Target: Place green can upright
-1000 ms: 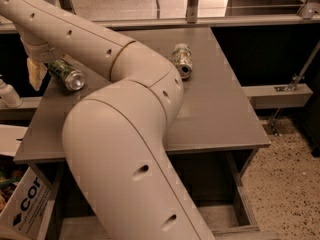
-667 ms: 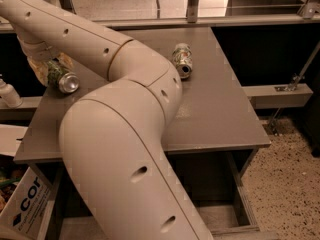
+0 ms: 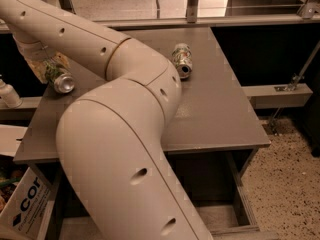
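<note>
The green can [image 3: 56, 76] has a dark green mottled body and a shiny silver end that faces forward and to the right. It is tilted, near lying, just over the left edge of the grey table [image 3: 215, 109]. My gripper [image 3: 49, 70] is at the far left, below the arm's wrist, and is shut on this can, with one pale finger [image 3: 36, 66] on its left side. My large beige arm [image 3: 115, 134] covers the table's middle and front left.
A paler white-and-green can with red marking [image 3: 182, 60] lies on its side at the table's back centre. A white bottle [image 3: 8, 95] stands off the table's left edge. A cardboard box [image 3: 25, 209] sits on the floor at lower left. A metal rail runs behind the table.
The gripper and the green can have shifted slightly left and down, and the can's silver end now points a bit more downward. The paler can has not moved.
</note>
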{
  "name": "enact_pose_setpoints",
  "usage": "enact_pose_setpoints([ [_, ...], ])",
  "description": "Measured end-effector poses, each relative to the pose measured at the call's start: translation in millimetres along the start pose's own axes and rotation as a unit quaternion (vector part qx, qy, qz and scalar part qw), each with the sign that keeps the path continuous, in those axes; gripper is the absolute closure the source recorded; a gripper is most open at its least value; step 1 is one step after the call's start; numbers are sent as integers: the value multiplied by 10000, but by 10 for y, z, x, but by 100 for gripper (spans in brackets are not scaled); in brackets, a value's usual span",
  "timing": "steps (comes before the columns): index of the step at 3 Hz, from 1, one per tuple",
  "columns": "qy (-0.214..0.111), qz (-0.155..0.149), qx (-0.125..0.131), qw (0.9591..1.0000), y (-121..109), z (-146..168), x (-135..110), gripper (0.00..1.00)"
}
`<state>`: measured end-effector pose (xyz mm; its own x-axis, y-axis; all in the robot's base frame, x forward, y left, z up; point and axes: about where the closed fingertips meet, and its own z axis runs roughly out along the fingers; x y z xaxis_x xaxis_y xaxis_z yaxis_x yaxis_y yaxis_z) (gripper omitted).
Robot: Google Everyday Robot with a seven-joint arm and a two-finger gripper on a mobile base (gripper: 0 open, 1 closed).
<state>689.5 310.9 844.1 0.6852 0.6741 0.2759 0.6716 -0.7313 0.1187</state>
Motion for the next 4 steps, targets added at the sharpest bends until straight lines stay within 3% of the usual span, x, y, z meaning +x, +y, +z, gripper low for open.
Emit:
enact_pose_setpoints([
  [1, 242, 241, 244, 9991, 47, -170, -23, 100],
  [2, 613, 417, 672, 9950, 90, -415, -119, 100],
  [3, 1109, 550, 1387, 9826, 162, -647, -269, 100],
  [4, 1586, 656, 2013, 9644, 283, -816, -438, 100],
])
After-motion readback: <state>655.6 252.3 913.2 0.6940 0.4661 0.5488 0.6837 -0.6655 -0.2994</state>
